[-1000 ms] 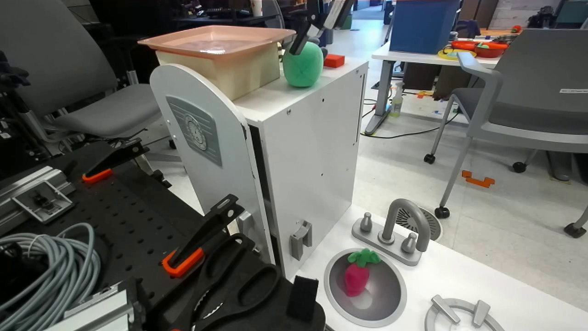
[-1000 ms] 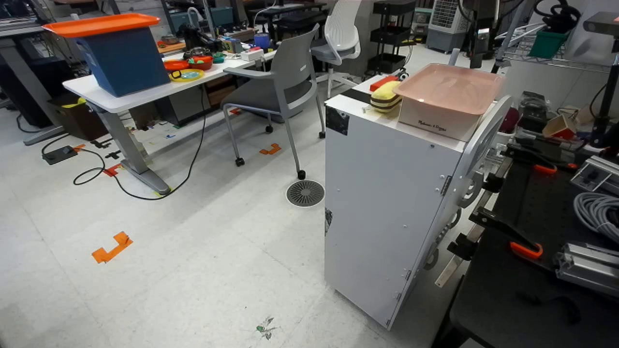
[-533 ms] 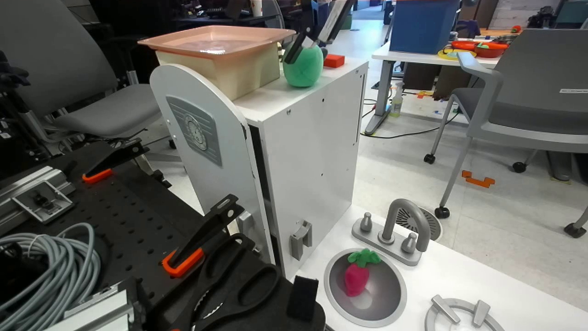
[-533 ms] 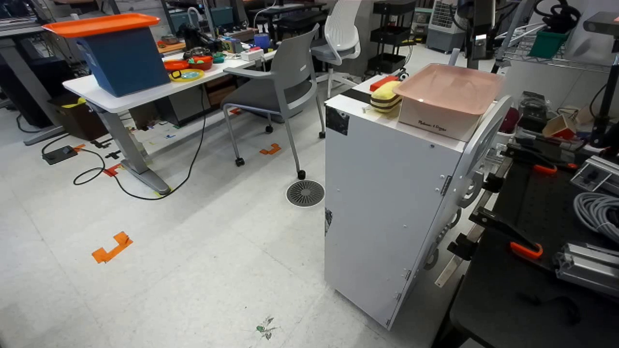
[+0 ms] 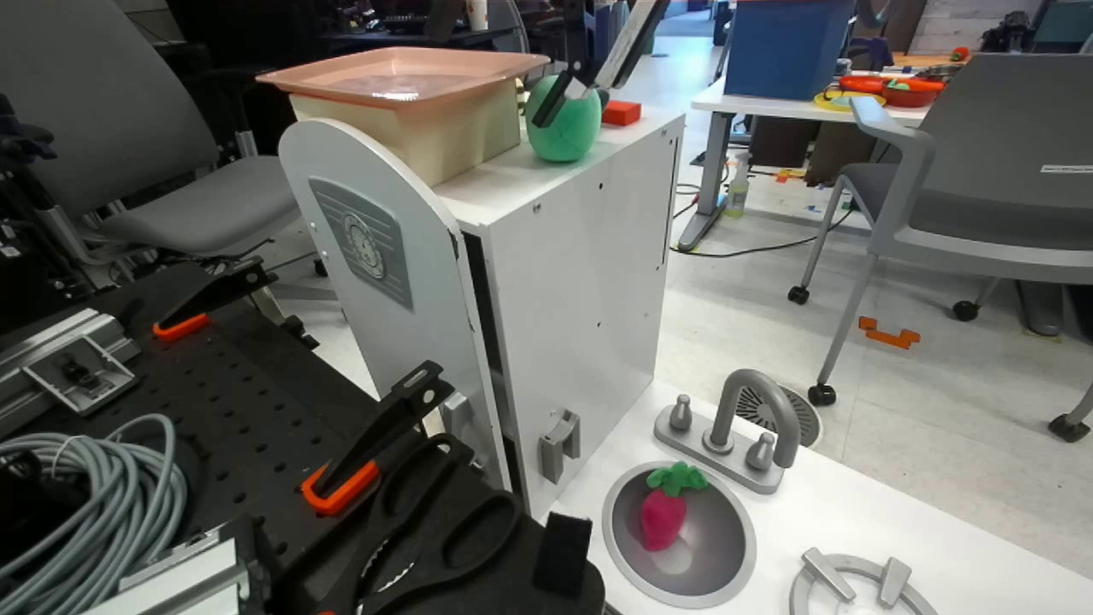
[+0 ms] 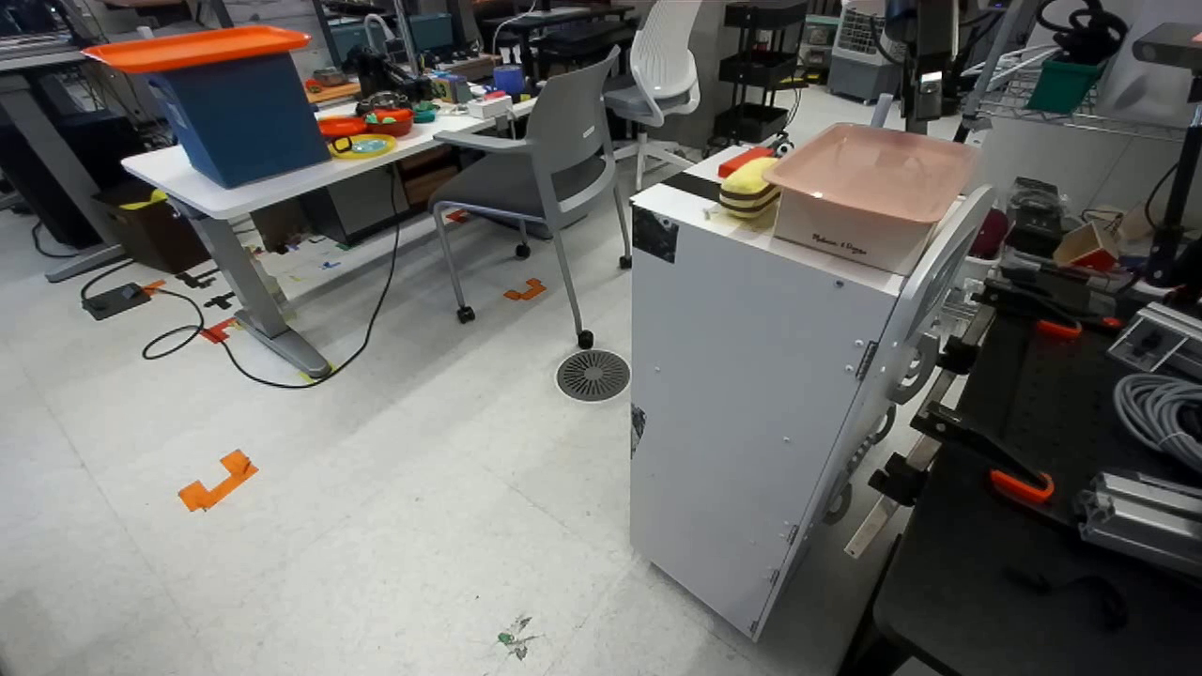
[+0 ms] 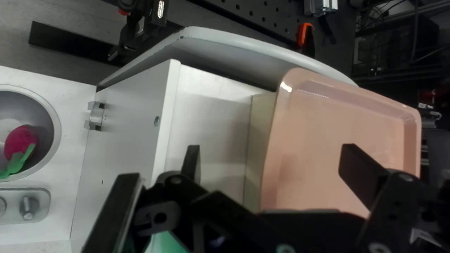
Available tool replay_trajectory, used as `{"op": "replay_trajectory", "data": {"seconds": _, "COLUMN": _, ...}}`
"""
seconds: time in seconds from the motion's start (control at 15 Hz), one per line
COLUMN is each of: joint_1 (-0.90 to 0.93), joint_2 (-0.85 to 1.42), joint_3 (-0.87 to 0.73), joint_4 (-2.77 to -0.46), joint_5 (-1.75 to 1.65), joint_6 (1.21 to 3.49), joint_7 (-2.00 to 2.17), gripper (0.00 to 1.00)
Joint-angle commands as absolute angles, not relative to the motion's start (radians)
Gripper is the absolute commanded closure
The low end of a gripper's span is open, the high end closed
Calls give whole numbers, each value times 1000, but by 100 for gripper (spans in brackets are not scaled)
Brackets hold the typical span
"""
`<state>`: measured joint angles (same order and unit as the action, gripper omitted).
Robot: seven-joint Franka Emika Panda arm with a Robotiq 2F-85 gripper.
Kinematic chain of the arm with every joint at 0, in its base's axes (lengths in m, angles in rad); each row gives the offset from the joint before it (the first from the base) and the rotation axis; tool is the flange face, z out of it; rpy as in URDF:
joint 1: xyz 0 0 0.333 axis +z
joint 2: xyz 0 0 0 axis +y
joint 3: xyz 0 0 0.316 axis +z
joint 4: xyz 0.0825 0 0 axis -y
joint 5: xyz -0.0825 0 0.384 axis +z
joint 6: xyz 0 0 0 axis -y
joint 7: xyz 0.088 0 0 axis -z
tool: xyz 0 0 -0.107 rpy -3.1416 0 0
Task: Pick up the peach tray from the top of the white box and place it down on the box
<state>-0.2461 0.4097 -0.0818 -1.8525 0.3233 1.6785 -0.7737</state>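
The shallow peach tray (image 5: pixel 401 75) rests on a cream bin (image 6: pixel 845 235), which stands on top of the white box (image 6: pixel 751 394). Its sloping sides and flat rim show in the wrist view, where the tray (image 7: pixel 327 116) fills much of the right half. My gripper (image 7: pixel 272 162) is open with its fingers wide apart. One finger (image 7: pixel 191 160) appears over the box top left of the bin, the other above the tray's inside. Nothing is held. In an exterior view a dark finger (image 5: pixel 553 101) appears in front of the green round object (image 5: pixel 565 128); whether they touch, I cannot tell.
A red block (image 5: pixel 621 113) and a yellow striped plush (image 6: pixel 749 188) also sit on the box top. The box's curved front panel (image 5: pixel 376 222) rises beside the bin. Below are a toy sink (image 5: pixel 739 564) with a pink plush, a faucet (image 5: pixel 741 401), and a black perforated table (image 5: pixel 256 401).
My gripper has come down somewhat over the last second, seen in both exterior views. Its fingers stay apart. The tray, the bin and the box have not moved.
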Motion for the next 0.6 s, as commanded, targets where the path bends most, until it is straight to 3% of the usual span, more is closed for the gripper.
{"op": "replay_trajectory", "data": {"seconds": 0.0, "joint_1": -271, "joint_2": 431, "joint_3": -71, "joint_4": -1814, "joint_5": 336, "joint_6": 1641, "joint_7": -797, "gripper": 23}}
{"op": "replay_trajectory", "data": {"seconds": 0.2, "joint_1": -276, "joint_2": 436, "joint_3": -72, "joint_4": -1812, "joint_5": 335, "joint_6": 1643, "joint_7": -796, "gripper": 37}}
{"op": "replay_trajectory", "data": {"seconds": 0.53, "joint_1": -284, "joint_2": 442, "joint_3": -72, "joint_4": -1805, "joint_5": 334, "joint_6": 1646, "joint_7": -794, "gripper": 76}}
